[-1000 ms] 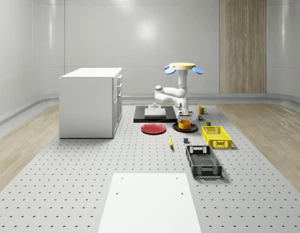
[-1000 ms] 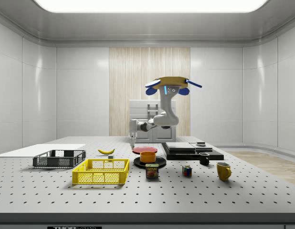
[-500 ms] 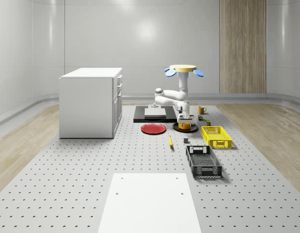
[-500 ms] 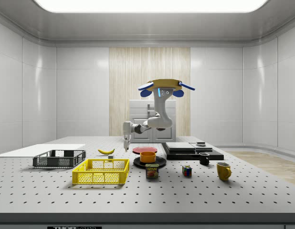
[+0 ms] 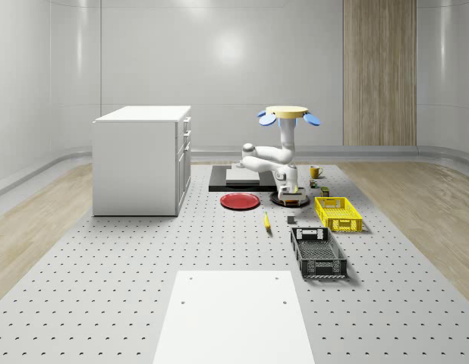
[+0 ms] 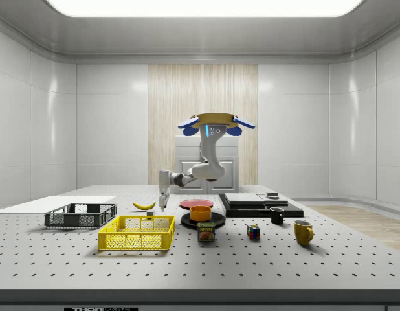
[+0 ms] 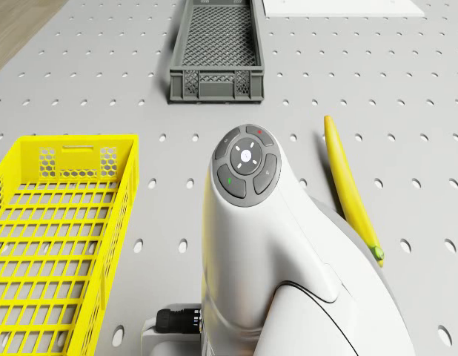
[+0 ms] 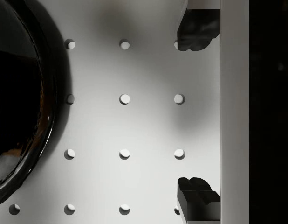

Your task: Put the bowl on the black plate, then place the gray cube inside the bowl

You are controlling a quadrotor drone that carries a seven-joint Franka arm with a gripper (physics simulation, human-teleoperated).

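We see the drone point(image 6: 216, 122) hovering above the perforated grey table point(image 5: 105, 258) | gripper point(image 8: 196, 112) jaws wide, empty | glossy round black plate point(image 8: 23, 102) beside them, apart.

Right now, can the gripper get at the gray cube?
Probably yes. The cube lies alone on the table between banana and yellow basket, nothing above it. The open gripper hangs beside the black plate, with the drone hovering roughly over it.
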